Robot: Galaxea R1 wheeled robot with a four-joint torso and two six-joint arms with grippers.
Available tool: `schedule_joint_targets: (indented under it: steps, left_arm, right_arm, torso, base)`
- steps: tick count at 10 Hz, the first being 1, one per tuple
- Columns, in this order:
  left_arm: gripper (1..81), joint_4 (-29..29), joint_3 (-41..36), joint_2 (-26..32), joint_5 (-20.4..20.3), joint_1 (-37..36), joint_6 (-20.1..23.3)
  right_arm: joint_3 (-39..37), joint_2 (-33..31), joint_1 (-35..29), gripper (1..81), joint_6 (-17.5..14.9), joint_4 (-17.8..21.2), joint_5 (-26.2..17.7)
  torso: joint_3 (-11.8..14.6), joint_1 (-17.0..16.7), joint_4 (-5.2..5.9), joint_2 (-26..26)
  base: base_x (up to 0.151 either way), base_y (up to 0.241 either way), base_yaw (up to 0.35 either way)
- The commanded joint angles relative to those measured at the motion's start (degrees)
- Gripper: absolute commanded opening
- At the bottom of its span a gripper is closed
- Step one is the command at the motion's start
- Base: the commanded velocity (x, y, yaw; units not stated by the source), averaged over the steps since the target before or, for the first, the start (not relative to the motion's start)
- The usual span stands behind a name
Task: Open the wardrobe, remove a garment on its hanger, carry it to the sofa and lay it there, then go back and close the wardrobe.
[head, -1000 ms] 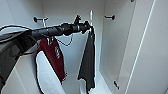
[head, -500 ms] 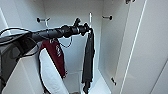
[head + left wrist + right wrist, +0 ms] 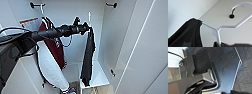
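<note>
The hanger (image 3: 89, 22) is clamped by the left pincer (image 3: 87, 26) inside the wardrobe (image 3: 140, 50); the garment (image 3: 88, 57) is hung lengthwise straight down beneath it.

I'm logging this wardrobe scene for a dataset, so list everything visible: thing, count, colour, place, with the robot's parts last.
wardrobe: one, white, open, interior ahead, a door swung out at the right.
wall hooks: two, dark, high on the side walls.
garment: one, black, hanging limp at the middle of the wardrobe.
hanger: one, white, inside the black garment's shoulder, hook up.
red garment: one, dark red, hanging at the left.
white sleeve: one, white, part of the red garment.
left arm: one, black, reaching to the hanger top.
</note>
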State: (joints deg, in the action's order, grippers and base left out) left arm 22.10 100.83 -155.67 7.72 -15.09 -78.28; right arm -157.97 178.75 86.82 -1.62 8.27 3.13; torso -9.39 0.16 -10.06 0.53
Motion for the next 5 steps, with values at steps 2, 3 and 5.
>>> schedule_joint_targets:
  steps: [2,3,5]
  left_arm:
    - [1.0,1.3,0.2,-0.3,-1.5,-11.7,0.3]
    - [1.0,1.3,0.2,-0.3,-1.5,-11.7,0.3]
    - [1.0,1.3,0.2,-0.7,-1.5,-11.7,0.3]
  right_arm:
    - [0.3,0.6,-1.9,81.1,-0.1,0.3,-3.7]
    - [0.3,0.6,-1.9,81.1,-0.1,0.3,-3.7]
    - [0.3,0.6,-1.9,81.1,-0.1,0.3,-3.7]
  torso:
    - [-0.8,0.0,0.00,0.0]
    - [-1.3,0.1,0.00,0.0]
    - [-1.3,0.0,0.00,0.0]
  base:
    - [-0.101,0.000,0.000]
    - [-0.112,0.000,0.000]
    - [-0.117,0.000,0.000]
